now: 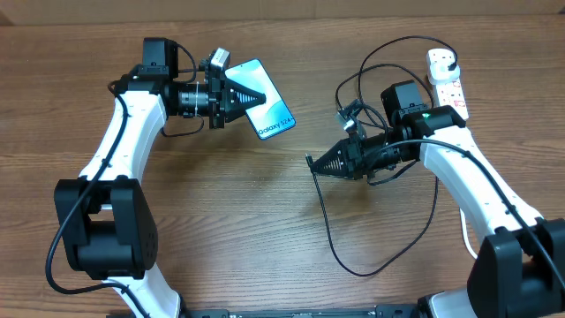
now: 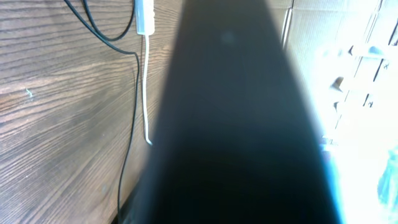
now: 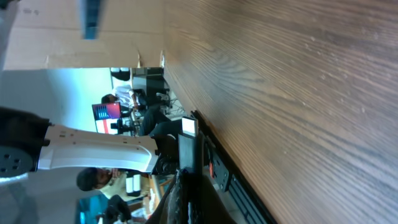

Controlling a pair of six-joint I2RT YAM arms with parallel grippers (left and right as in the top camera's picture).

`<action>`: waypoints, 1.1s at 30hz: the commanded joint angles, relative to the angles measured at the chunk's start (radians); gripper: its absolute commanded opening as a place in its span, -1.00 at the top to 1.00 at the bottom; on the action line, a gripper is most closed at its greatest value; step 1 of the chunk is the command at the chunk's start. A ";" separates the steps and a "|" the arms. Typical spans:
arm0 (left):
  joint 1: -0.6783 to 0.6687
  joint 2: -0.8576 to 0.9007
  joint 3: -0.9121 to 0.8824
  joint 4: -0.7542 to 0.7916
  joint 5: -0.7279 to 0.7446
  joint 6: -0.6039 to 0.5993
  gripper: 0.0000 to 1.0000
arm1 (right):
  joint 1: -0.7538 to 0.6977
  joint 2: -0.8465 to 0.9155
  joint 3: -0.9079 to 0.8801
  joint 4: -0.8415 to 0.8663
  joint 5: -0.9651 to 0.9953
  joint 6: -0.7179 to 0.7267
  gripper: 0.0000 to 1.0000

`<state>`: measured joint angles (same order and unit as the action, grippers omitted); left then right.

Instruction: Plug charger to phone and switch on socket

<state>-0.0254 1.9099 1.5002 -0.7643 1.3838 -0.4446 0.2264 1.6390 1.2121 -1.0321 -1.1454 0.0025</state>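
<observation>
The phone [image 1: 272, 113], its cyan screen reading Galaxy S24+, is held tilted above the table's back left. My left gripper [image 1: 254, 95] is shut on its left long edge. In the left wrist view the phone's dark body [image 2: 236, 124] fills the middle of the frame and hides the fingers. My right gripper [image 1: 312, 164] is shut on the charger's connector tip [image 3: 186, 146], right of the phone and apart from it. The charger's black cable [image 1: 328, 234] hangs down and loops over the table. The white socket [image 1: 447, 81] lies at the back right with a plug in it.
Loops of black cable [image 1: 380, 62] lie between my right arm and the socket. A thick white cord [image 1: 466, 231] runs down the right side. The table's front edge with a black rail [image 3: 217, 168] shows in the right wrist view.
</observation>
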 commanded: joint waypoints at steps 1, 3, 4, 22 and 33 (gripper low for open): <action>0.004 -0.008 0.007 -0.024 0.024 -0.009 0.92 | 0.010 -0.058 0.015 0.013 -0.034 -0.030 0.92; 0.004 -0.008 0.007 -0.049 0.000 -0.009 0.92 | 0.010 -0.074 0.024 0.002 -0.015 -0.029 0.92; 0.004 -0.008 0.007 -0.061 -0.012 -0.009 0.92 | 0.013 -0.086 0.032 -0.008 0.017 -0.021 0.92; -0.048 -0.008 0.007 -0.074 -0.034 0.079 0.91 | 0.233 -0.162 0.079 0.073 0.326 0.185 0.93; -0.048 -0.008 0.007 -0.172 -0.035 0.185 0.92 | 0.232 -0.162 0.079 0.066 0.430 0.184 0.93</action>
<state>-0.0753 1.9099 1.4998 -0.9165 1.3159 -0.3443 0.4591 1.5002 1.2633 -0.9691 -0.7605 0.1829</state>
